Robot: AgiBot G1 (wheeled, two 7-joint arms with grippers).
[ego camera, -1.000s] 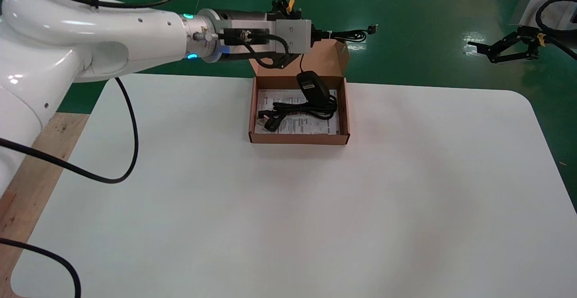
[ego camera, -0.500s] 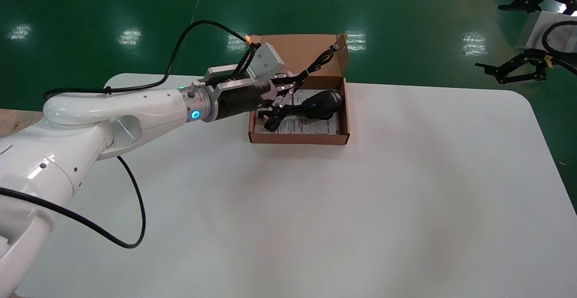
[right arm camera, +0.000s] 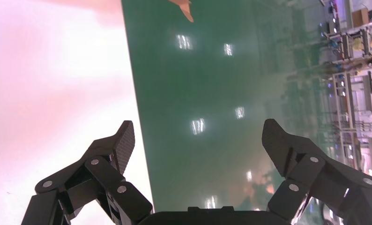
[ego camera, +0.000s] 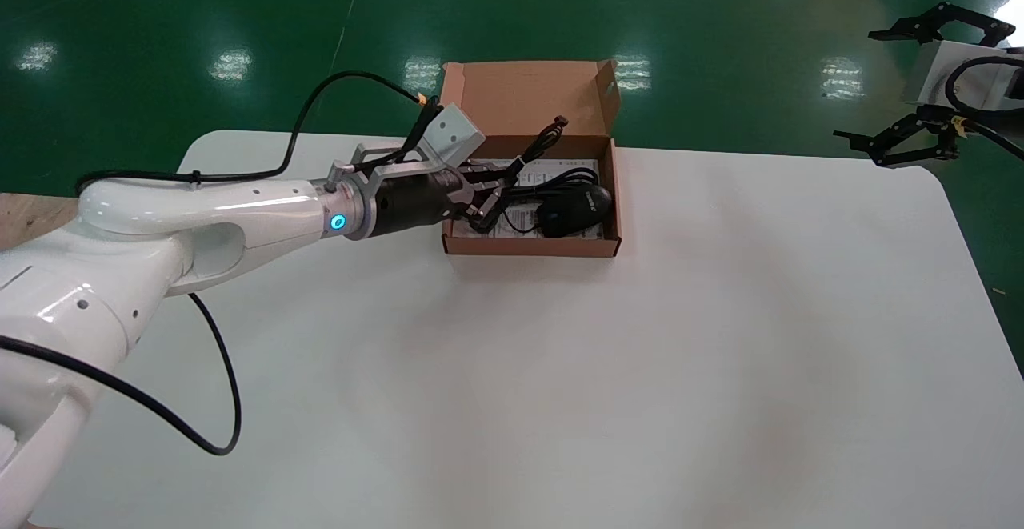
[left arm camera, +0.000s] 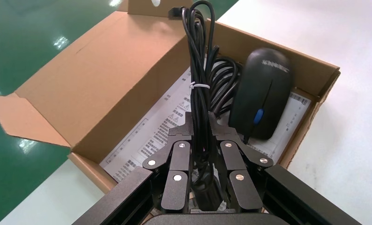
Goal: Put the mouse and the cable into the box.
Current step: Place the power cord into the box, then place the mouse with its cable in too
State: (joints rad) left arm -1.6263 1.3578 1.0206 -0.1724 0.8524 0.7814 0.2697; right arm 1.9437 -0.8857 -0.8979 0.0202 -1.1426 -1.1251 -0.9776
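Observation:
An open brown cardboard box (ego camera: 530,247) (left arm camera: 90,98) stands at the table's far middle, a printed paper sheet (left arm camera: 146,136) lining its bottom. The black mouse (ego camera: 572,210) (left arm camera: 263,91) lies inside, toward the box's right wall. My left gripper (ego camera: 500,193) (left arm camera: 201,123) reaches over the box's left wall and is shut on the bundled black cable (ego camera: 538,151) (left arm camera: 199,70), whose tied end sticks up toward the lid. My right gripper (ego camera: 868,145) (right arm camera: 197,138) hangs open and empty off the table's far right corner.
The box's raised lid (ego camera: 524,97) stands behind the compartment. The white table (ego camera: 560,369) stretches wide in front of the box. Green floor (ego camera: 200,25) lies beyond the far edge. A black hose (ego camera: 216,361) loops over the table at the left.
My left arm has come down from high above the box to low at its left side, lowering the mouse onto the paper while keeping hold of the cable bundle.

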